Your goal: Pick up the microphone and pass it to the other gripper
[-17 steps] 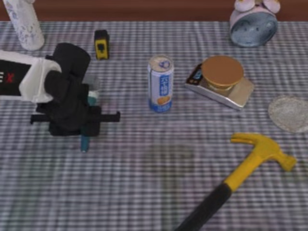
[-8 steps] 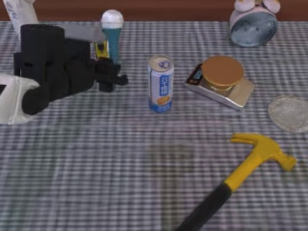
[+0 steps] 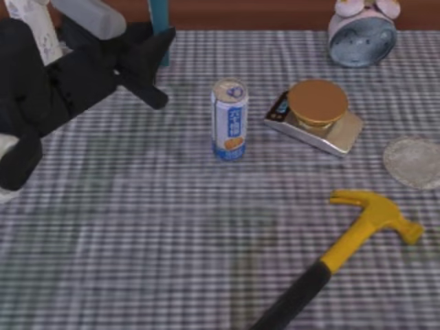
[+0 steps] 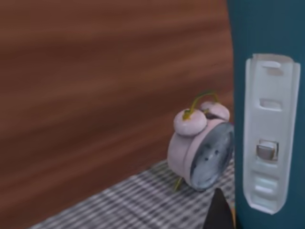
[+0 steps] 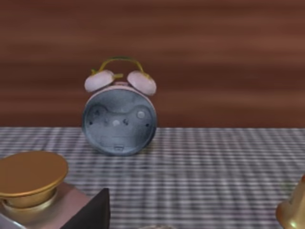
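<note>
My left gripper [image 3: 157, 58] is raised at the table's back left and is shut on the microphone [image 3: 159, 15]. Only the slim teal handle shows in the top view; its head runs out past the top edge. In the left wrist view the teal handle [image 4: 267, 57] fills the right side, with its white switch [image 4: 269, 133] facing the camera and one black fingertip [image 4: 218, 215] beside it. The right arm is outside the top view. In the right wrist view one black fingertip [image 5: 95, 210] of the right gripper stands well off centre with the scale beside it.
A blue-and-white can [image 3: 229, 120] stands mid-table, with a scale with a golden pan [image 3: 315, 113] to its right. An alarm clock [image 3: 362, 31] is at the back right, a yellow-and-black hammer [image 3: 344, 254] at the front right, and a pale round pad [image 3: 412, 161] at the right edge.
The left gripper has lifted the microphone off the table and carried it up and toward the back. Its head has left the top view. Nothing else moved.
</note>
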{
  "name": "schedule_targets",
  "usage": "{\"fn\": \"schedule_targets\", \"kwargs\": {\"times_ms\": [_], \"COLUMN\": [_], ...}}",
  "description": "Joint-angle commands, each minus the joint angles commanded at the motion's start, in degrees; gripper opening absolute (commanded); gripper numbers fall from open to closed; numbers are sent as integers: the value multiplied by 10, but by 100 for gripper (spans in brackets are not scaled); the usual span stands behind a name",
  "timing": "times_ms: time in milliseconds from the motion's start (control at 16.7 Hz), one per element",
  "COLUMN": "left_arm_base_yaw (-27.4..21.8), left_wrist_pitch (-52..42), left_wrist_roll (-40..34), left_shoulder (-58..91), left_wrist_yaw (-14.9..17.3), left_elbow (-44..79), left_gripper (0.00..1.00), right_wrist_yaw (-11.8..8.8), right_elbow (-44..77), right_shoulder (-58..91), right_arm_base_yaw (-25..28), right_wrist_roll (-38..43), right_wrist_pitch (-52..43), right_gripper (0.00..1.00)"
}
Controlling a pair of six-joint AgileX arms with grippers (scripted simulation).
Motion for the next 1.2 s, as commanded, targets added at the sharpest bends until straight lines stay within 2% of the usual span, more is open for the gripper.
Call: {"fn": "schedule_targets", "kwargs": {"times_ms": [240, 420, 600, 900, 1020, 1200], "left_arm_base_yaw": [1, -12, -62, -174, -196, -198], "left_wrist_pitch": [9, 12, 35, 82, 92, 93], "left_wrist_roll": [3, 3, 1, -10, -12, -13], "left_shoulder": [-5, -3, -1, -4, -7, -7], "left_wrist_yaw": [4, -7, -59, -180, -202, -204], "left_elbow": [-3, -1, -4, -15, -17, -18], "left_gripper": [0, 0, 0, 0, 0, 0], "right_wrist_yaw": [0, 0, 0, 0, 0, 0], "right_elbow": [0, 0, 0, 0, 0, 0], "right_shoulder": [0, 0, 0, 0, 0, 0], "right_arm_base_yaw": [0, 0, 0, 0, 0, 0], "right_wrist_roll": [0, 0, 0, 0, 0, 0], "right_wrist_pitch": [0, 0, 0, 0, 0, 0], "right_gripper": [100, 100, 100, 100, 100, 100]}}
